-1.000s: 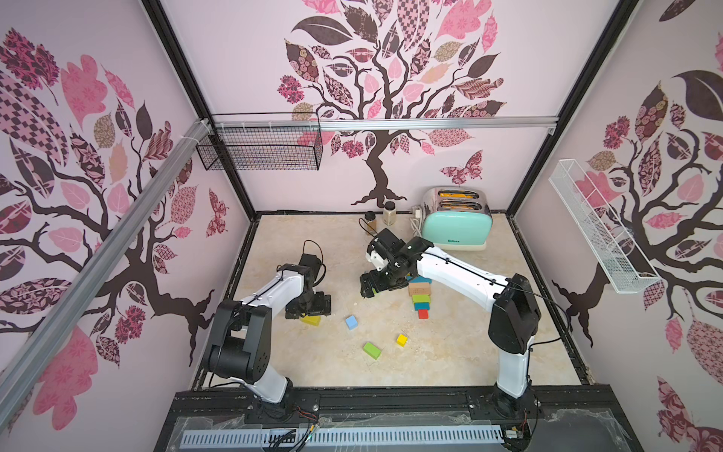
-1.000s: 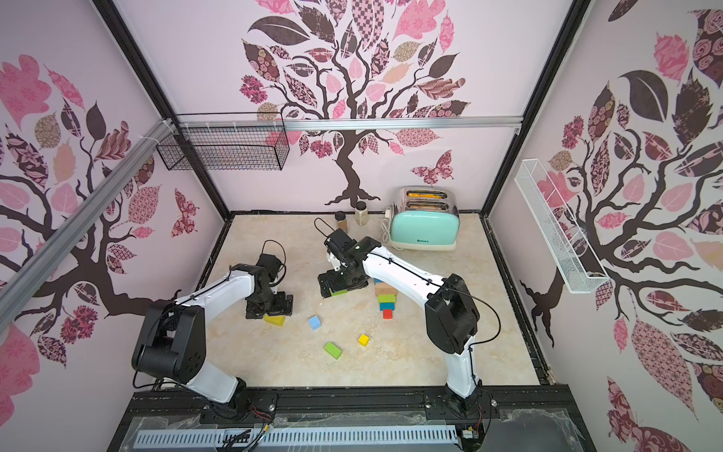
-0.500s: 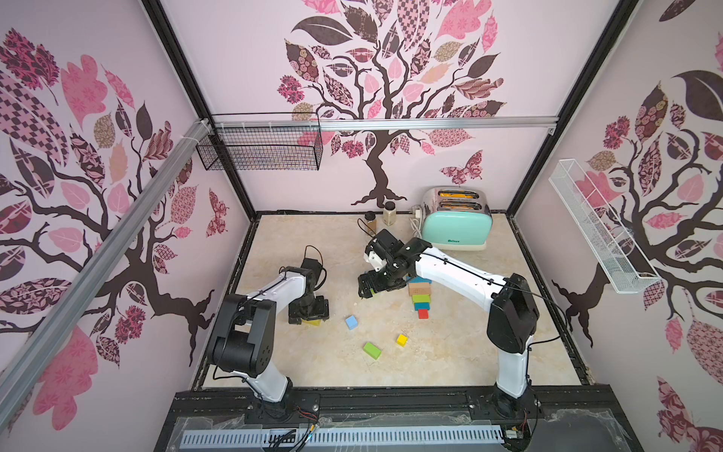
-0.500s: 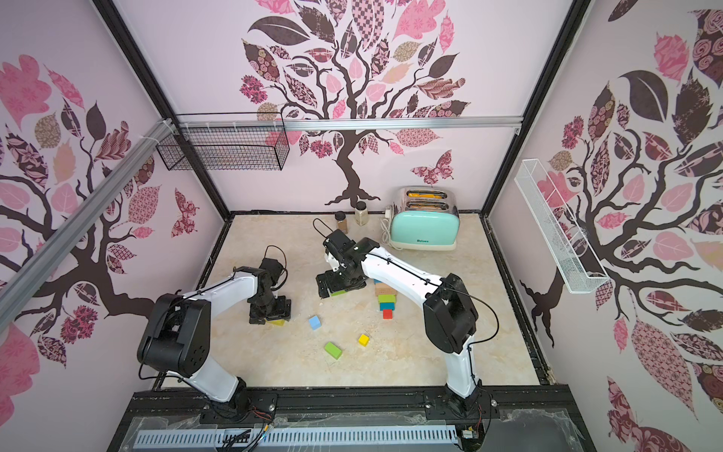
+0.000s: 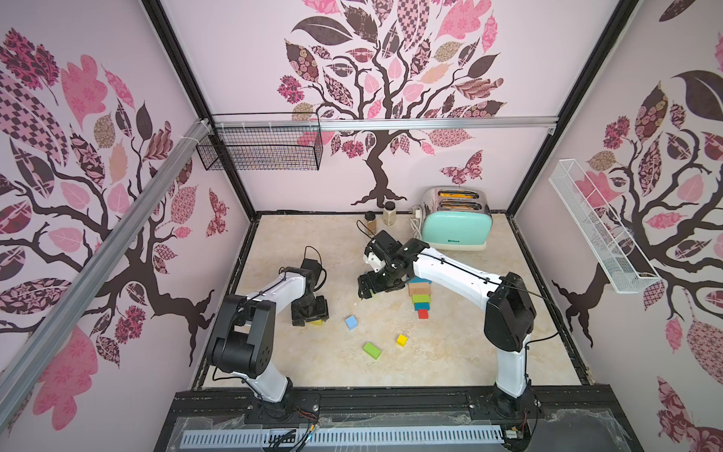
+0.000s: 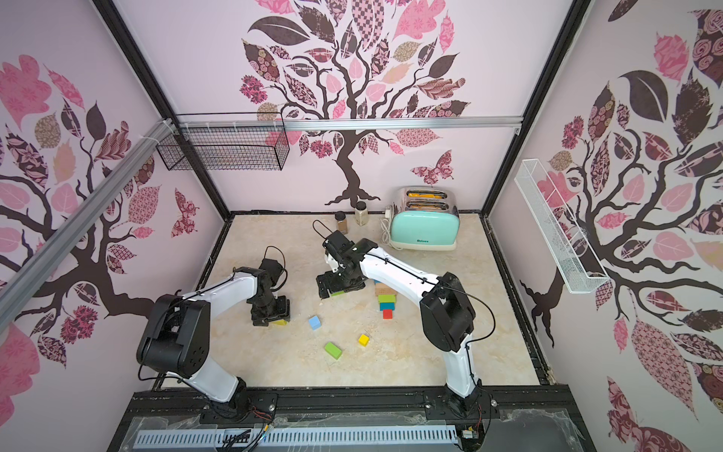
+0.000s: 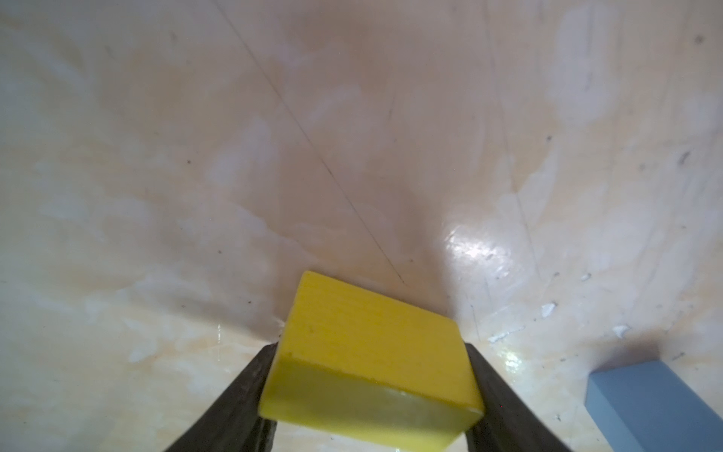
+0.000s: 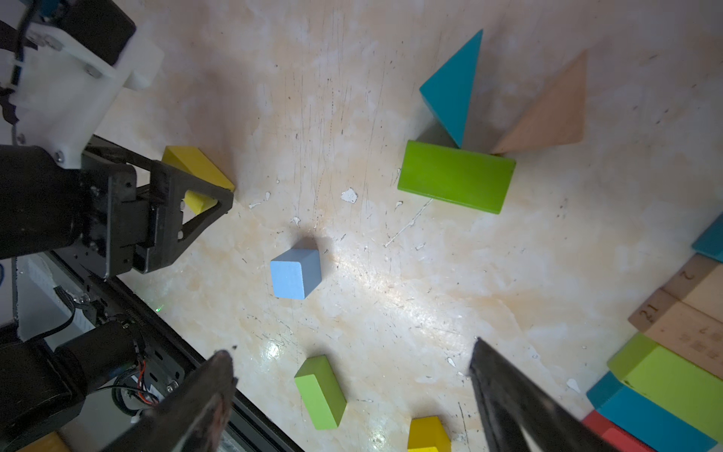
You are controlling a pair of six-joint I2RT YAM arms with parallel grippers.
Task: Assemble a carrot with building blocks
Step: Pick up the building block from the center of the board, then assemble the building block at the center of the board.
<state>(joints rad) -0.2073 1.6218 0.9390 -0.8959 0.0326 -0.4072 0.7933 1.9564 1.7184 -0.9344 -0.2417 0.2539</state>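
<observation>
The left end effector (image 7: 369,348) grips the yellow rectangular wooden brick (image 7: 367,375) between both fingers (image 7: 242,395), while the right end effector (image 8: 350,350) hangs spread wide above the counter (image 8: 391,274).

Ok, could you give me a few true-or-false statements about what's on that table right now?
1. The left gripper has a yellow block between its fingers. True.
2. The right gripper carries a red block. False: it is open and empty.
3. The toaster is red. False: it is mint green.
4. A light blue cube lies loose on the table, touching no other block. True.
</observation>
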